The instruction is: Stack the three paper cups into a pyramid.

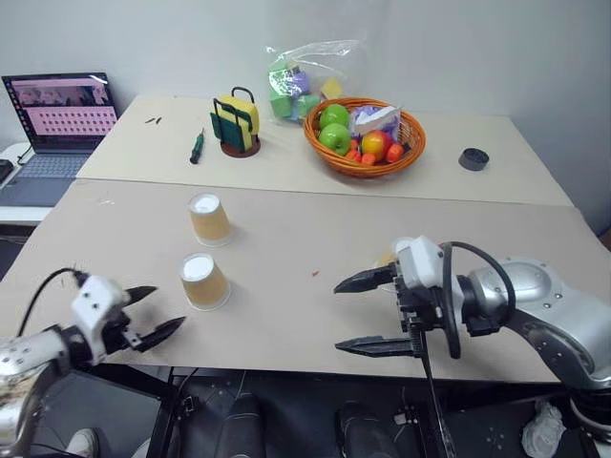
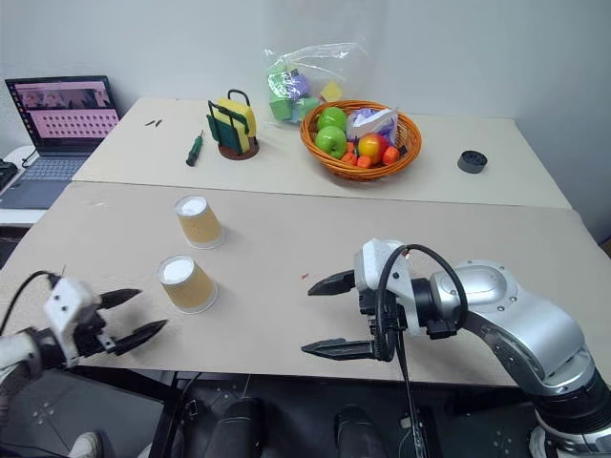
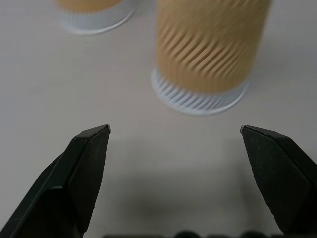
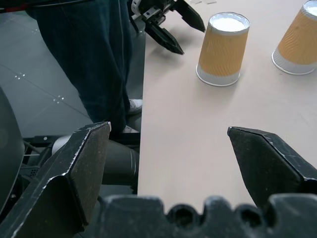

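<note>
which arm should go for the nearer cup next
Left, probably. The left gripper is open and sits right beside the nearer cup, which stands upside down near the table's front edge. The right gripper, also open, is farther off across the table.

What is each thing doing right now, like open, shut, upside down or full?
Nearer tan ribbed paper cup: upside down on the table, white base up, not stacked.
Farther tan ribbed paper cup: upside down, standing apart from the nearer one.
Left gripper: open, empty, beside the nearer cup.
Right gripper: open, empty.
Grey laptop: lid open, screen lit.
Woven orange basket: full of fruit.
</note>
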Available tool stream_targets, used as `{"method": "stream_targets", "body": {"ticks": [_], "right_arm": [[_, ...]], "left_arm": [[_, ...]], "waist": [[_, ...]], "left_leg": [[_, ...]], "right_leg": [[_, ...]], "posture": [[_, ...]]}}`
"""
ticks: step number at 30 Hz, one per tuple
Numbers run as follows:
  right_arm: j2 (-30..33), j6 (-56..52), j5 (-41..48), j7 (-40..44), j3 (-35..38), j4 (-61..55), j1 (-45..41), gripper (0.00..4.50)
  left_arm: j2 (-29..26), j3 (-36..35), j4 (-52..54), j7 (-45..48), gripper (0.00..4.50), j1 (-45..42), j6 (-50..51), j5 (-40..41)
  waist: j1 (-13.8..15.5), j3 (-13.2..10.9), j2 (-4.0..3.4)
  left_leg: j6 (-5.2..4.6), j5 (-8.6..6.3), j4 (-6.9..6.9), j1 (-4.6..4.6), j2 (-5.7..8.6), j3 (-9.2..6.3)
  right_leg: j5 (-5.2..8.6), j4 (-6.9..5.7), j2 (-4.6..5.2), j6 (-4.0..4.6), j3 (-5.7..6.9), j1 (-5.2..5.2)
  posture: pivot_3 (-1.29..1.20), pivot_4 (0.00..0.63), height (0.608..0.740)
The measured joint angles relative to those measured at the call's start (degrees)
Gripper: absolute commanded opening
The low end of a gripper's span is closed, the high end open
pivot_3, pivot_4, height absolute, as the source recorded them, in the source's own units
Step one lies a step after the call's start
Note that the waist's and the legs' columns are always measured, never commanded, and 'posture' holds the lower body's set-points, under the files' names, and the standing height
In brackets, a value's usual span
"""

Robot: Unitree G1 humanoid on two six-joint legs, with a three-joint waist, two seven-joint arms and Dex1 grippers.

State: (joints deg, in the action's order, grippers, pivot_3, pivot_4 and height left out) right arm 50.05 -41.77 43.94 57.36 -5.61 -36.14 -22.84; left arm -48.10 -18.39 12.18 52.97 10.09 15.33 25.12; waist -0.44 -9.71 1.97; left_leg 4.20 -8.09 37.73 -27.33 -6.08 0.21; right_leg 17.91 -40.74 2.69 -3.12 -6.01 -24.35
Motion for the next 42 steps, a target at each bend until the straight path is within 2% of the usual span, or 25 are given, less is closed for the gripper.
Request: {"method": "stream_targets", "body": {"ticks": [2, 12, 21, 27, 35, 38, 42], "right_arm": [[0.0, 0.0, 0.0, -0.1, 0.6, 0.2, -0.7, 4.45], [-0.2, 0.0, 0.1, -2.8, 3.3, -0.2, -0.6, 4.45], [-0.2, 0.0, 0.1, -3.7, 3.7, -0.4, -0.5, 4.45], [0.0, 0.0, 0.0, -3.9, 4.2, -0.4, -0.5, 4.50], [0.0, 0.0, -0.2, -4.7, 4.2, 0.1, -1.1, 4.50], [-0.2, 0.0, -1.0, -5.1, 4.2, 1.0, -1.8, 4.50], [-0.9, 0.1, -2.3, -5.2, 4.0, 3.1, -3.9, 4.50]], "left_arm": [[0.0, 1.4, 0.7, 0.5, 4.50, -1.8, 0.2, -0.1], [0.5, 3.7, 1.1, 1.3, 4.50, -11.3, 7.1, 3.5], [0.8, 5.1, 3.3, 1.2, 4.50, -13.7, 10.0, 4.5], [0.9, 6.1, 3.3, 1.2, 2.59, -13.9, 10.2, 4.2], [1.9, 8.4, 3.3, -0.2, 2.59, -18.0, 11.5, 3.9], [4.5, 11.2, 3.2, -1.2, 2.59, -23.6, 12.6, 4.0], [10.8, 17.7, 1.6, -2.5, 2.59, -33.2, 12.9, 2.4]], "waist": [[-0.2, 0.0, 0.00], [-0.3, 0.0, 0.01], [-0.3, 0.0, 0.01], [-0.3, 0.0, 0.01], [0.0, 0.0, 0.02], [0.3, 0.0, 0.02], [0.8, 0.0, 0.02]], "left_leg": [[-0.34, 0.20, -0.02, -0.02, -0.01, 0.00], [-0.38, 0.18, -0.14, -0.08, -0.03, -0.01], [-0.38, 0.19, -0.14, -0.08, -0.03, -0.02], [-0.38, 0.19, -0.14, -0.08, -0.03, -0.02], [-0.38, 0.19, -0.12, -0.08, -0.01, -0.04], [-0.38, 0.19, -0.07, -0.09, 0.01, -0.06], [-0.39, 0.20, 0.01, -0.10, 0.04, -0.09]], "right_leg": [[0.01, 0.00, -0.03, 0.00, 0.00, 0.04], [0.06, -0.01, -0.09, -0.61, -0.01, 0.14], [0.12, -0.02, -0.09, -0.72, -0.01, 0.16], [0.13, -0.02, -0.09, -0.72, -0.01, 0.17], [0.13, -0.02, -0.09, -0.74, -0.01, 0.19], [0.11, -0.02, -0.10, -0.77, -0.01, 0.22], [0.07, -0.02, -0.12, -0.86, -0.02, 0.29]], "posture": [[0.00, 0.150, 0.669], [0.00, 0.150, 0.669], [0.00, 0.150, 0.669], [0.00, 0.150, 0.669], [0.00, 0.150, 0.669], [0.00, 0.150, 0.669], [0.00, 0.150, 0.669]]}}
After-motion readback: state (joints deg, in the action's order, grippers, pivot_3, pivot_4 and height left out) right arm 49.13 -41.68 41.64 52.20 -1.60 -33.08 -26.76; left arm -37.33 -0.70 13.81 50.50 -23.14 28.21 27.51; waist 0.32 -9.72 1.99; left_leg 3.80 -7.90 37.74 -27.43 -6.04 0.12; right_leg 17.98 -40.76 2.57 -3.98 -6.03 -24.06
